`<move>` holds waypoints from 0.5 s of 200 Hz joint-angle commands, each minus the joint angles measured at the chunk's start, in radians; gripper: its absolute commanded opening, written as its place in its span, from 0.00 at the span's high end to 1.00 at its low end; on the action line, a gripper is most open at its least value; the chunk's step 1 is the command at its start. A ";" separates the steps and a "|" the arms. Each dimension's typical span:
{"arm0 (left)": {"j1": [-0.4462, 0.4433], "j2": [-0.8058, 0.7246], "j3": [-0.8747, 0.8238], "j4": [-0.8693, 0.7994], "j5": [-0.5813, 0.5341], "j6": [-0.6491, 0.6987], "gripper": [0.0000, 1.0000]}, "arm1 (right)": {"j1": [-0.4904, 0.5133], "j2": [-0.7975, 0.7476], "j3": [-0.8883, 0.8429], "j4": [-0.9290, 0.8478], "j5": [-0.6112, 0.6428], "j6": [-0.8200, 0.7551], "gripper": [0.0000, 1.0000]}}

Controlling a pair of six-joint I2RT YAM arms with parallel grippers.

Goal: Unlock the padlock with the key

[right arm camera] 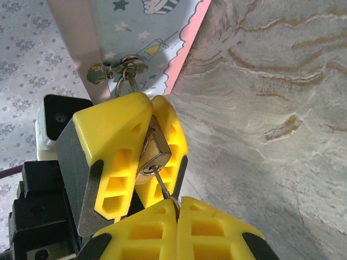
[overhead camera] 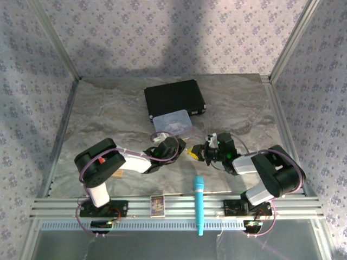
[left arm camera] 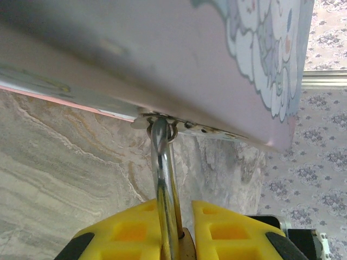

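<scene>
Padlock (right arm camera: 153, 154) hooked on tin (right arm camera: 146, 32) latch, left gripper (left arm camera: 176, 210) clamped tight on it; right gripper (right arm camera: 178, 205) pinches key (right arm camera: 160, 182) at its keyhole.

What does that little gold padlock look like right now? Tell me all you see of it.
The padlock is a tiny brass-coloured block with a silvery shackle, which is hooked through the hasp on the pastel tin. The left gripper squeezes its body between yellow fingers. A thin key, pinched by the right gripper, is pushed into its bottom face.
</scene>
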 commanded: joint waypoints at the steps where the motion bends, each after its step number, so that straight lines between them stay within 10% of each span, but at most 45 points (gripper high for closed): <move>1: -0.005 0.003 0.008 0.084 0.087 -0.054 1.00 | -0.011 0.046 0.016 0.113 -0.020 0.015 1.00; 100: -0.007 0.016 -0.008 0.129 0.100 -0.051 1.00 | -0.058 0.153 0.074 0.163 -0.135 0.064 1.00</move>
